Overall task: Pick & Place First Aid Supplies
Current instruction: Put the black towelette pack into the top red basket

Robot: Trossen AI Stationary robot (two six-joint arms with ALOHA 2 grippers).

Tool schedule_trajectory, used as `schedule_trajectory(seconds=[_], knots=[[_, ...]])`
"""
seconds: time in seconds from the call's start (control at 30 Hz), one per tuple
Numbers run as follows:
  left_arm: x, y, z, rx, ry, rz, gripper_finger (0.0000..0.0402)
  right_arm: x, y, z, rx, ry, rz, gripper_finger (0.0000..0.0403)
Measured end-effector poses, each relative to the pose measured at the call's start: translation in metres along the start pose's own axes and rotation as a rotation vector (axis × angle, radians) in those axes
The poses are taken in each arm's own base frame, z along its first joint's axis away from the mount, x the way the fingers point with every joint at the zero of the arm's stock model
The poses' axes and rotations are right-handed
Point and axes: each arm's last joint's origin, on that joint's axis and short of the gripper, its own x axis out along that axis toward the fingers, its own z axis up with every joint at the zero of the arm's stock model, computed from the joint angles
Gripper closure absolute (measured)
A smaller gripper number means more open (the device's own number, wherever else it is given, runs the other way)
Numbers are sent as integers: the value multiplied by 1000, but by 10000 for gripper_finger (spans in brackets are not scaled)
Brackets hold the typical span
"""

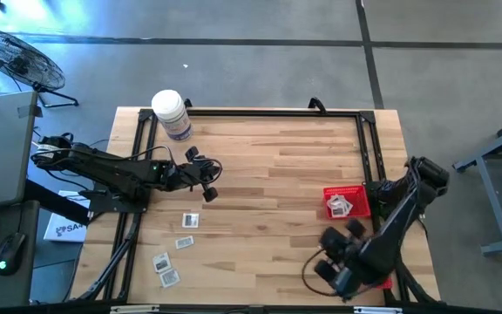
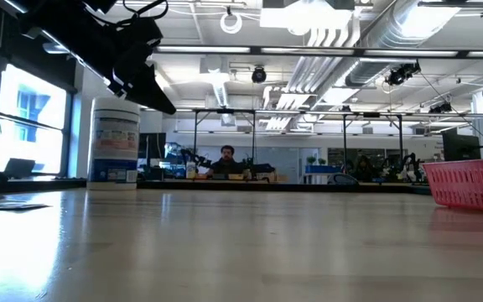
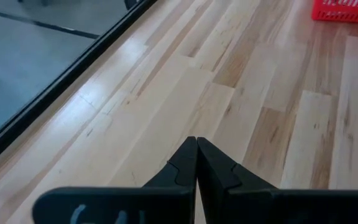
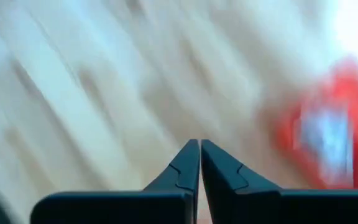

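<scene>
The left gripper [image 1: 209,179] hung above the bare wood on the left half of the table [image 1: 268,166], its fingers [image 3: 185,168] pressed together with nothing between them. It sat between the bottle [image 1: 172,114], which stood near the table's far left corner, and the loose packets nearer the front edge.

4 packets lay flat on the left front part of the table, apart from one another: 1 [image 1: 190,220] closest to the left gripper, 1 [image 1: 184,242] just in front of it, and 2 more [image 1: 160,261] [image 1: 170,277] closer to the front edge. None touched either gripper.

The basket [image 1: 347,201] stood on the right side of the table, with a few more packets [image 1: 339,206] lying inside it. In the low view its red mesh wall [image 2: 470,183] showed at the right edge.

The right gripper [image 1: 336,242] was well above the right front of the table, just in front of the basket, its fingers [image 4: 185,168] also closed and empty. The right wrist view was blurred, showing only the basket as a red smear [image 4: 328,143].
</scene>
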Motion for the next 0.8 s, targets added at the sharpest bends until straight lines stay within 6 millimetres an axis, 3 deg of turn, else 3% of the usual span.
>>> schedule_trajectory(seconds=[0.17,0.3,0.43,0.63,0.8], knots=[[0,1,-3,18,29,11,398,31,13,32,-288,-305,35,402],[-1,2,-14,5,143,-28,376,74,18,62,-430,-363,110,401],[-4,3,-28,-78,317,-91,337,110,14,92,-522,-380,330,401],[-21,-1,-55,-254,761,-288,281,134,-4,127,-587,-449,458,402],[-41,-9,-70,-331,949,-185,273,148,-19,138,-568,-479,439,399]])
